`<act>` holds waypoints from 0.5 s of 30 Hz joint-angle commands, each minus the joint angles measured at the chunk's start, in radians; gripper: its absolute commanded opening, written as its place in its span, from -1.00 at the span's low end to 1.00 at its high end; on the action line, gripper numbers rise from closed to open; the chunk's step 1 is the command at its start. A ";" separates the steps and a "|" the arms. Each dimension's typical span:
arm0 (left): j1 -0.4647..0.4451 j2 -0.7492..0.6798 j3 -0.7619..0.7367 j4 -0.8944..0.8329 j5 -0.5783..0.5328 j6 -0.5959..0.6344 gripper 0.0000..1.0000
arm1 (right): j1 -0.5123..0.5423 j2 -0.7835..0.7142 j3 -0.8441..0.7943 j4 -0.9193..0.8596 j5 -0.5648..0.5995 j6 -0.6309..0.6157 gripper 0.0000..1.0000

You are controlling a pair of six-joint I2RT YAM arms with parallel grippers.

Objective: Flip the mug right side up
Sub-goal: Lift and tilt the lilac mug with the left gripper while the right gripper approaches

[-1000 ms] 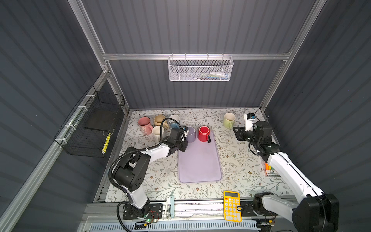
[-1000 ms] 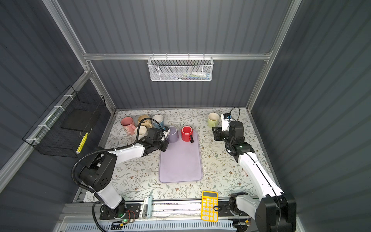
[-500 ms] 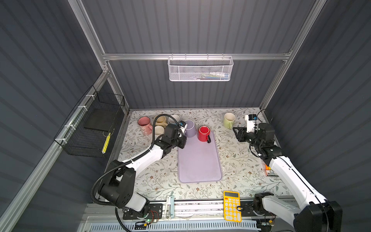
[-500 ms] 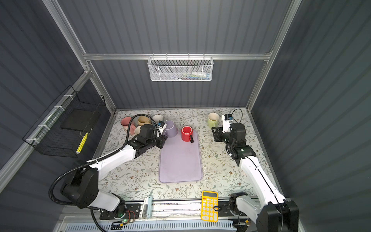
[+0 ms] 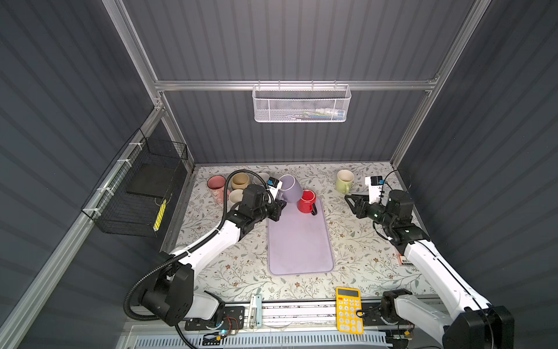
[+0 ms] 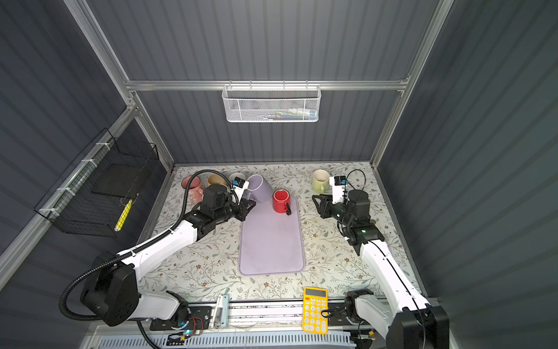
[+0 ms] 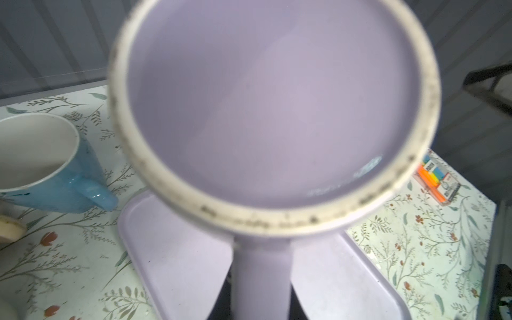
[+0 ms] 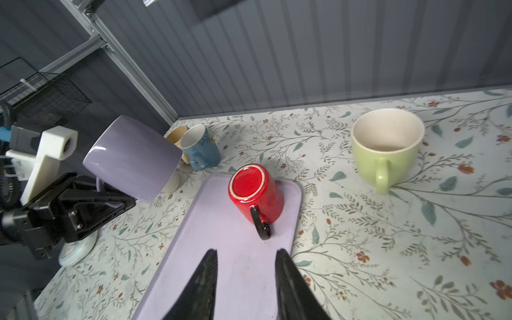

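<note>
White-shelled left arm (image 5: 211, 244) and right arm (image 5: 437, 266), black joint housings, ribbed black hose (image 5: 128, 299) at left base, white wrist camera mounts (image 6: 336, 193) with blue tags, right claw (image 8: 246, 253) with black tapered fingers (image 8: 205, 285)

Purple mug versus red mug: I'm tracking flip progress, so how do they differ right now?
The purple mug hangs tilted in the air, while the red mug stands base-up on the tray. The left gripper clamps the purple mug's handle; nothing touches the red mug. Neither is right side up.
</note>
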 commanded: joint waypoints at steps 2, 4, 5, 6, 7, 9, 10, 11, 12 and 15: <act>-0.005 -0.032 0.003 0.168 0.134 -0.066 -0.78 | -0.006 -0.007 -0.044 0.126 -0.142 0.034 -0.16; -0.003 -0.025 0.003 0.198 0.160 -0.088 -0.78 | -0.006 -0.006 -0.061 0.164 -0.177 0.048 -0.11; -0.003 -0.024 0.001 0.214 0.175 -0.100 -0.78 | -0.006 -0.004 -0.069 0.182 -0.199 0.055 -0.10; -0.003 -0.020 0.003 0.229 0.187 -0.111 -0.79 | -0.005 -0.001 -0.073 0.195 -0.213 0.065 -0.09; -0.003 -0.018 0.002 0.243 0.201 -0.120 -0.79 | -0.005 0.001 -0.080 0.213 -0.223 0.076 -0.09; -0.003 -0.006 0.005 0.265 0.229 -0.141 -0.79 | -0.005 0.005 -0.098 0.262 -0.256 0.105 -0.08; -0.003 -0.001 0.005 0.277 0.242 -0.151 -0.79 | -0.004 0.006 -0.107 0.288 -0.269 0.119 -0.07; -0.003 0.005 0.007 0.289 0.255 -0.161 -0.79 | -0.004 0.006 -0.118 0.320 -0.286 0.135 -0.06; -0.003 0.009 0.009 0.298 0.264 -0.169 -0.79 | -0.003 0.008 -0.125 0.345 -0.302 0.148 -0.05; -0.003 0.021 0.019 0.315 0.294 -0.188 -0.80 | -0.001 0.019 -0.136 0.410 -0.356 0.185 -0.01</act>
